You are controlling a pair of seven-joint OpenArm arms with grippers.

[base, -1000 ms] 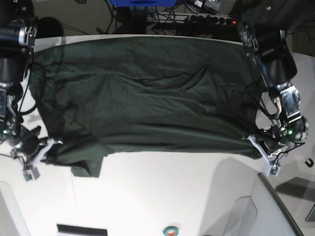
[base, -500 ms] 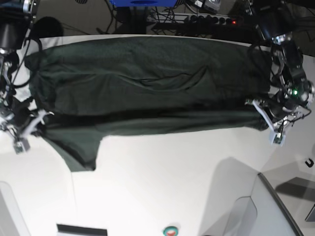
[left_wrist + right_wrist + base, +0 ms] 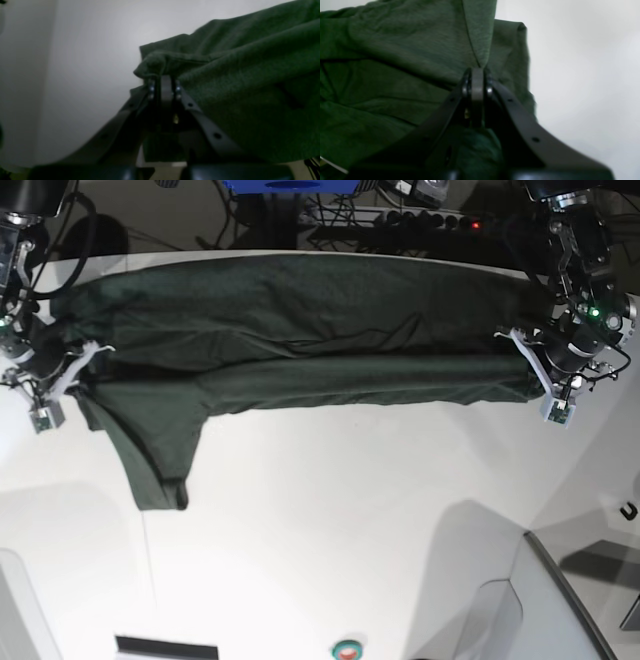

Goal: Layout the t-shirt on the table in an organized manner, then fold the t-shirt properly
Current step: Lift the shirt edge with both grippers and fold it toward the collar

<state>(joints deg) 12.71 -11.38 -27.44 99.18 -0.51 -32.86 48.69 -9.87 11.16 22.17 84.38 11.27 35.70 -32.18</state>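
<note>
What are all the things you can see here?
t-shirt: one, dark green, stretched across the far part of the table, a sleeve hanging toward the near side.
table: one, white, under the shirt.
power strip: one, black, behind the table.
blue thing: one, behind the table.
left end effector: one, black and white, shut on the shirt's edge.
right end effector: one, black and white, shut on the opposite edge.

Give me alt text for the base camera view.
A dark green t-shirt stretches across a white table, each end pinched by a shut robot hand, left hand and right hand. One sleeve hangs toward the camera.
</note>
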